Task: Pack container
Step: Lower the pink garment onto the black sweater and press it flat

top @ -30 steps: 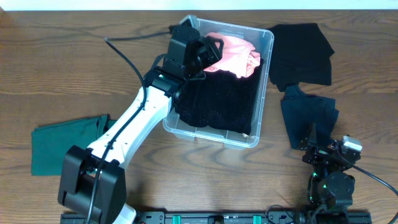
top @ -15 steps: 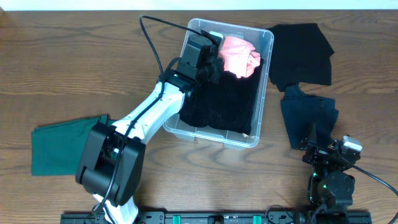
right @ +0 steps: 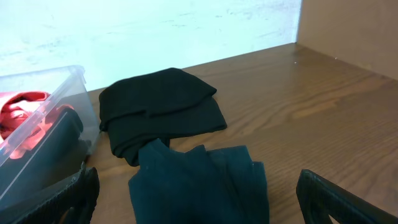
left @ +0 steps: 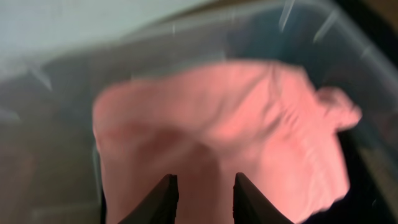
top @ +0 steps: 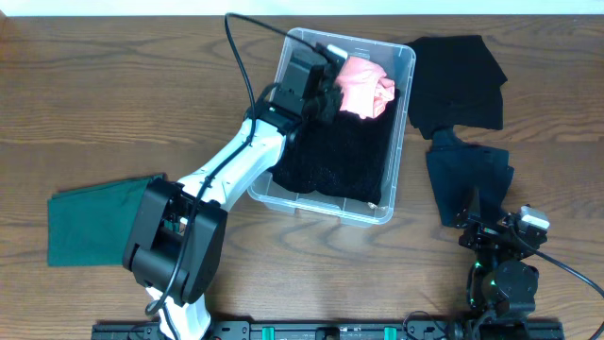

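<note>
Wood-grain table (top: 113, 85), pale wall behind. Clear plastic container (top: 321, 204) at table's far middle, holding black fuzzy cloth (top: 344, 156) and bunched pink garment (top: 366, 87) at its far end. Left gripper (top: 326, 87) inside container, at far end, just above pink garment; fingers narrowly parted, cannot tell whether pinching garment. Right gripper (right: 198, 198) well right of container, near side, jaws spread wide, holding nothing. Right of container: black cloth (top: 458, 80), dark blue garment (top: 469, 175). Left of container: green cloth (top: 94, 219).
</note>
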Robot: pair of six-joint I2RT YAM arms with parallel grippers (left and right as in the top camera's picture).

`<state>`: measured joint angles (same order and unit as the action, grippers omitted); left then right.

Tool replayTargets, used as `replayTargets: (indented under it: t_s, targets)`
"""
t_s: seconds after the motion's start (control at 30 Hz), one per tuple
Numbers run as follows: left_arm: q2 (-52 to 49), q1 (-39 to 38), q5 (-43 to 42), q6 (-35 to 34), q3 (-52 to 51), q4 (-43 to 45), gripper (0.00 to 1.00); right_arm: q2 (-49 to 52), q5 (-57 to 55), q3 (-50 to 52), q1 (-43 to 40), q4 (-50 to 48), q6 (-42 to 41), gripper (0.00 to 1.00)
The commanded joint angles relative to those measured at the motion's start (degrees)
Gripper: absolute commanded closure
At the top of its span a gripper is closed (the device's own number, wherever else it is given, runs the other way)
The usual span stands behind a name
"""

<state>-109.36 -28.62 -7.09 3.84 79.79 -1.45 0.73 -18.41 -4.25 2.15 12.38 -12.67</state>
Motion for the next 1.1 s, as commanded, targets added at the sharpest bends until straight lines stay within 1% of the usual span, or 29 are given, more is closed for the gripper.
replayTargets:
  t_s: [0.0, 0.13, 0.23, 0.33, 0.4, 0.57, 0.7, 0.93, 1.07]
  targets:
    - [0.3, -0.2, 0.7, 1.5, 3.1, 0.0, 0.7, -0.2, 0.0, 0.2, -0.3, 0.1, -0.6, 0.01]
    - [0.0, -0.2, 0.7, 1.9, 3.9, 1.7, 0.7, -0.2, 0.0, 0.2, -0.3, 0.1, -0.6, 0.01]
    - [-1.9, -0.5, 0.7, 4.6, 3.9, 6.2, 0.69, -0.2, 0.0, 0.2, -0.3, 0.1, -0.6, 0.01]
    - [-5.2, -0.5, 0.7, 4.7, 3.9, 11.1, 0.7, -0.2, 0.0, 0.2, -0.3, 0.1, -0.6, 0.01]
    - [-7.5, -0.5, 0.7, 4.7, 3.9, 12.3, 0.7, -0.2, 0.0, 0.2, -0.3, 0.1, -0.6, 0.01]
    - [-13.8, -1.0, 0.7, 2.9, 3.9, 12.3, 0.7, -0.2, 0.0, 0.2, -0.3, 0.1, -0.6, 0.01]
    - [-16.9, -1.5, 0.7, 1.6, 3.8, 9.6, 0.7, -0.2, 0.0, 0.2, -0.3, 0.1, -0.6, 0.01]
    - [-17.2, -1.5, 0.7, 1.4, 3.8, 5.9, 0.7, -0.2, 0.0, 0.2, -0.3, 0.1, -0.6, 0.01]
    - [-14.8, -1.5, 0.7, 1.4, 3.9, 5.1, 0.7, -0.2, 0.0, 0.2, -0.3, 0.1, -0.6, 0.01]
